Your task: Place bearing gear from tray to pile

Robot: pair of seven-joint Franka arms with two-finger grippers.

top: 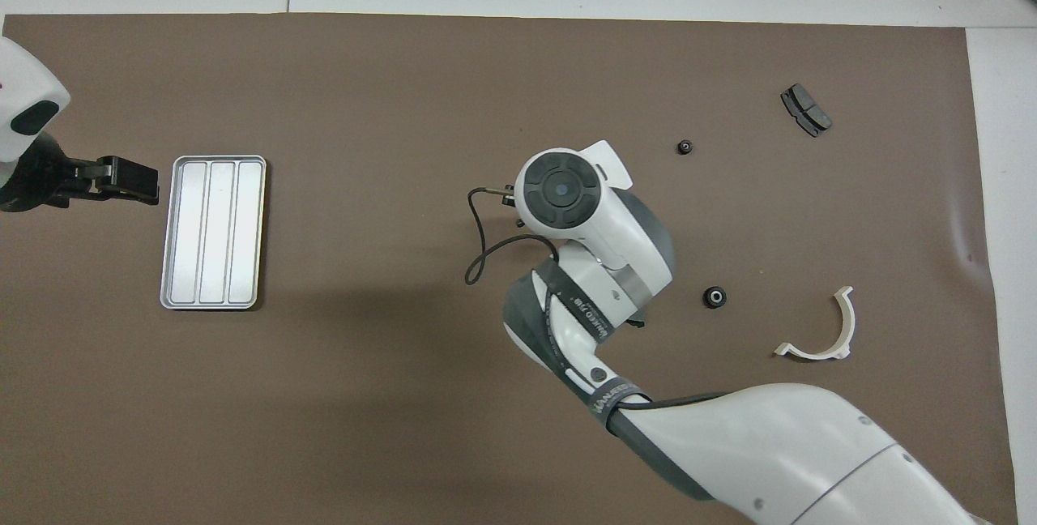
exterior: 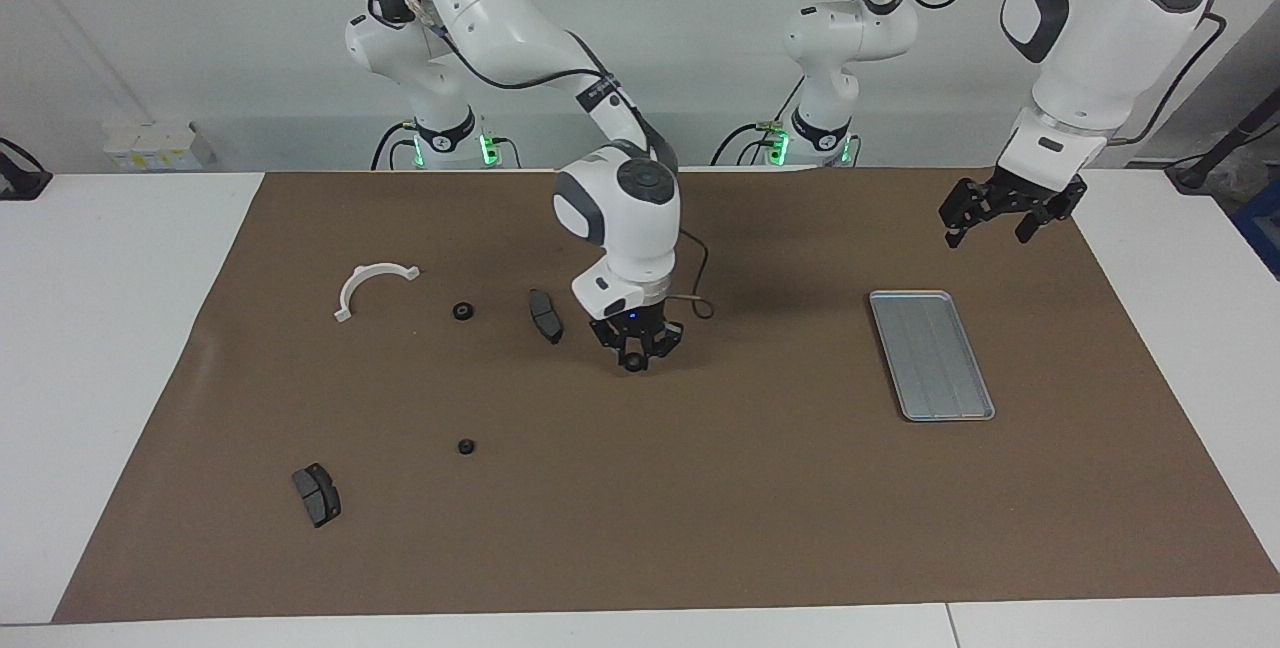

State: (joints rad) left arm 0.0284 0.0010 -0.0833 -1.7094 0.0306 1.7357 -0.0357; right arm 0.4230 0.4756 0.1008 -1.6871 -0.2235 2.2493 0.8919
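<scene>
- Right tool (exterior: 632,356) hangs over the brown mat (exterior: 700,488) near the table's middle, fingers drawn in narrow on a small dark round part, judged to be the bearing gear (exterior: 632,361); in the overhead view the arm's wrist hides both
- Tray (exterior: 931,354) lies bare toward the left arm's end of the table, so the pick-up looks done and the carry is the step in hand
- Pile lies scattered toward the right arm's end: white half-ring bracket (exterior: 371,286), one brake pad (exterior: 545,315) just beside the right tool, a second brake pad (exterior: 317,494) farther from the robots; two gears (exterior: 462,310) (exterior: 465,446) already rest among them
- Left tool (exterior: 1010,220) waits with fingers wide, over the mat's edge beside the tray
- Recommended: carry the gear clear above the nearer brake pad and choose a bare patch between the parts
- Recommended: lower until the gear is close to the mat before opening; a round part released from height may roll
- Recommended: open fully and lift straight up so neither finger drags the gear
</scene>
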